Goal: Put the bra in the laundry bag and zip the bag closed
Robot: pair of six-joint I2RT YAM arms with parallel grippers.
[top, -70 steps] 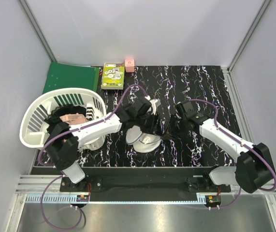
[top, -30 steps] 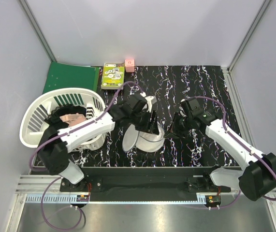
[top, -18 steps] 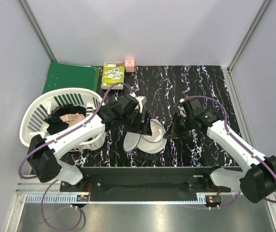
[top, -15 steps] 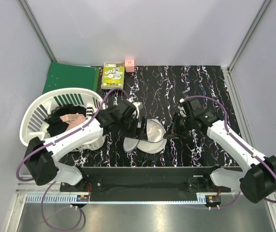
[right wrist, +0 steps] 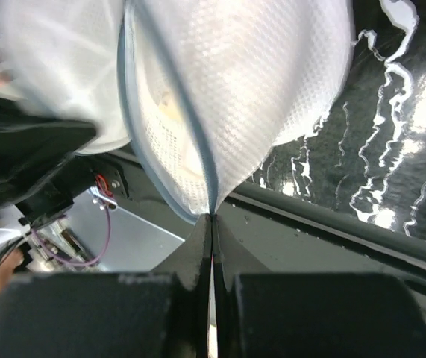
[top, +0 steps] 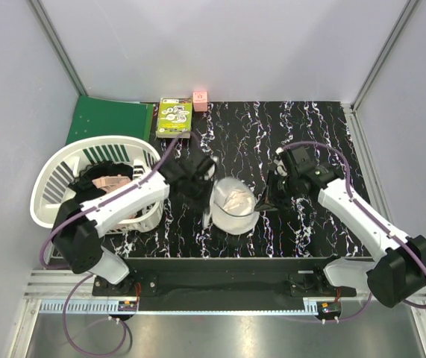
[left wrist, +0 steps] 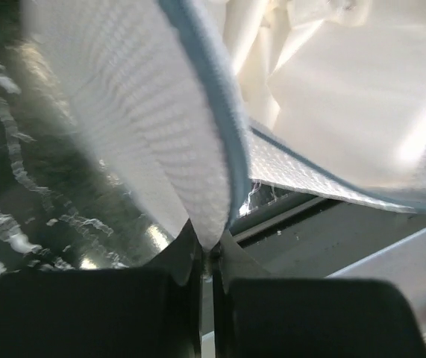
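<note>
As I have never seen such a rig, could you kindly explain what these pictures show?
Two robot arms are bolted at a table's near edge: the left arm and the right arm. One picture looks down from above; the other two come from a camera on each wrist. On the black marbled table lie a white basket of clothes, a green folder and a green box. Each arm's jaws are shut on an opposite edge of the white mesh laundry bag.

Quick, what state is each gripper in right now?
Left gripper: closed, pinching the rim of the laundry bag.
Right gripper: closed, pinching the laundry bag on its opposite side.
</note>
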